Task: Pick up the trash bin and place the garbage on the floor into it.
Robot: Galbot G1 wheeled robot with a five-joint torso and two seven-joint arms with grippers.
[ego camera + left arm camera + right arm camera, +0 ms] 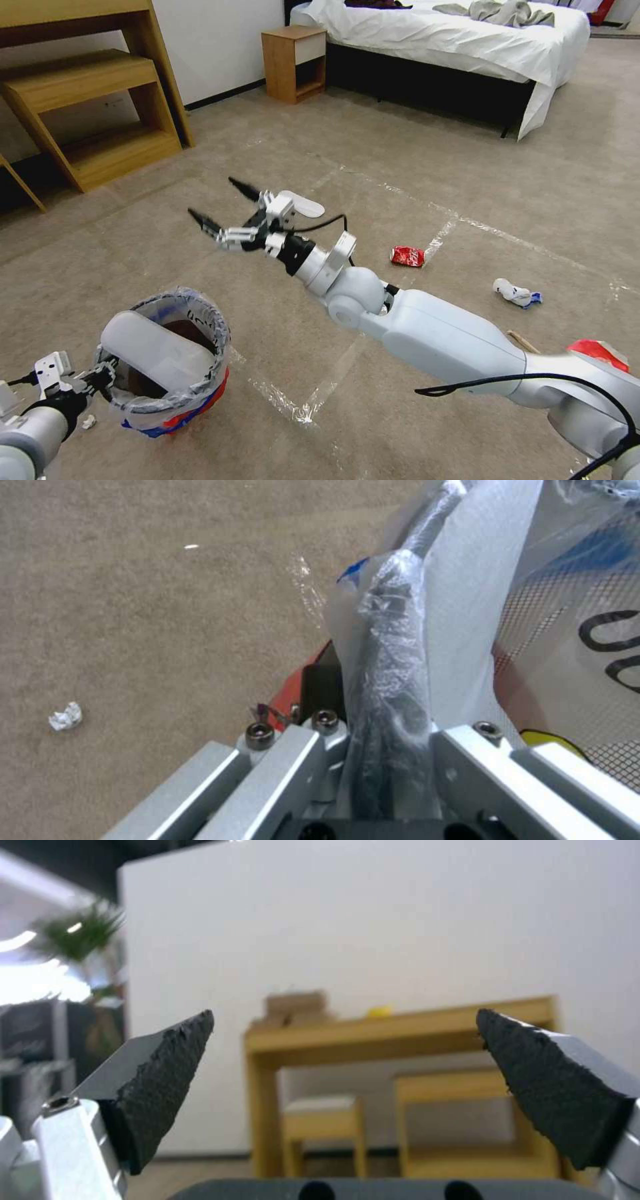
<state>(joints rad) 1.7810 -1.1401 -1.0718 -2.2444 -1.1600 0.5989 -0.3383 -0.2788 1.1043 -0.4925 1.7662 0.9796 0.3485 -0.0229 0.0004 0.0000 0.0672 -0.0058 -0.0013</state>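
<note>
Trash bin (175, 363) gripped by left hand (100, 380) above taped beige carpet (467, 180), right hand (220, 207) wide open, empty.

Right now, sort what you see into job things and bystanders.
Job: trash bin clamped in the left hand; open right hand; white insole, crushed red can, crumpled paper on the floor.
Bystanders: bed, nightstand, wooden shelf.
</note>
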